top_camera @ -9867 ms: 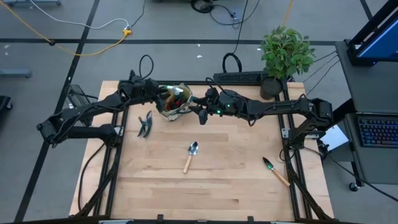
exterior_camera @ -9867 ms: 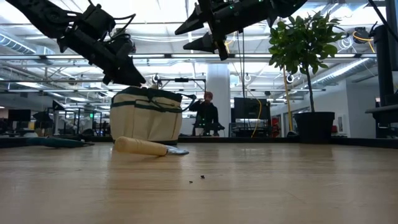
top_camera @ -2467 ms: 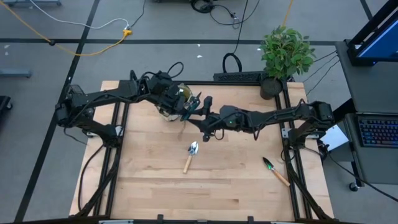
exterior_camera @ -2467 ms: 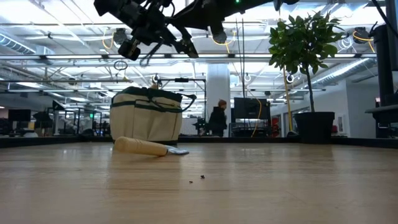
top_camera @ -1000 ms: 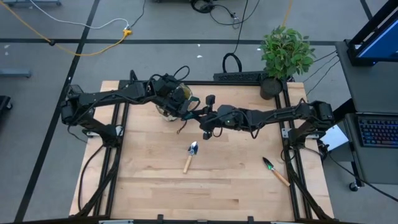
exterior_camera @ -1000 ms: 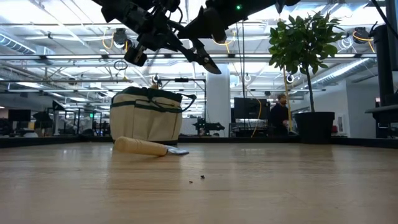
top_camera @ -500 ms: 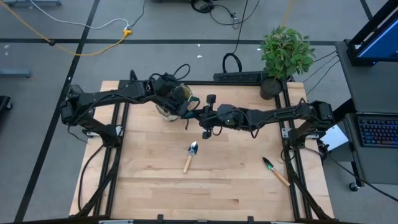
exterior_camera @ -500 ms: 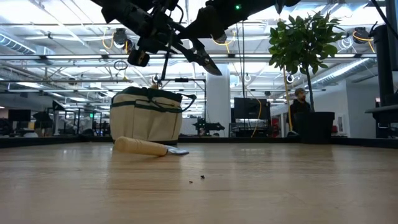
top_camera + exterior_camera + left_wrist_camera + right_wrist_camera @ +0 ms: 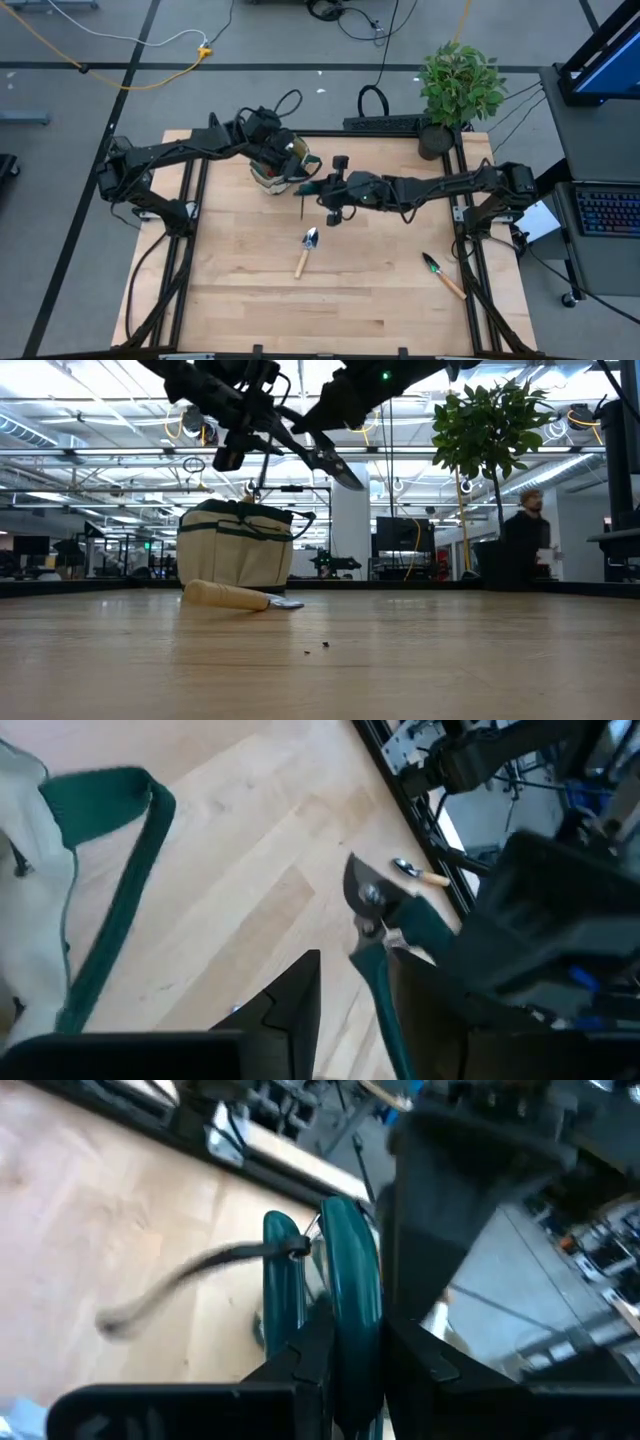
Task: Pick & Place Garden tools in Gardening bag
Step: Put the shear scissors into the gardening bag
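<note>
The dark pruning shears with teal handles hang in the air just right of the beige gardening bag, with my right gripper shut on them. My left gripper is open next to the bag's green strap. Its fingers stand either side of one shears handle, with a gap showing. A wooden-handled silver trowel and a green-bladed trowel lie flat on the table. My right gripper pinches a teal handle of the shears between its two fingers, coming nearly level from the table's right. The fingers lie along the handle. The shears are lifted clear of the table, and their blade end slants down away from the gripper.
A potted plant stands at the far right corner. In the low view the bag stands behind the silver trowel's handle. A person walks in the room beyond. The near half of the table holds only the two trowels.
My left gripper has opened and let go of the shears, rolled about its own line, and drawn back toward the far edge over the bag. The shears stay aloft in my right gripper, which has kept its place.
</note>
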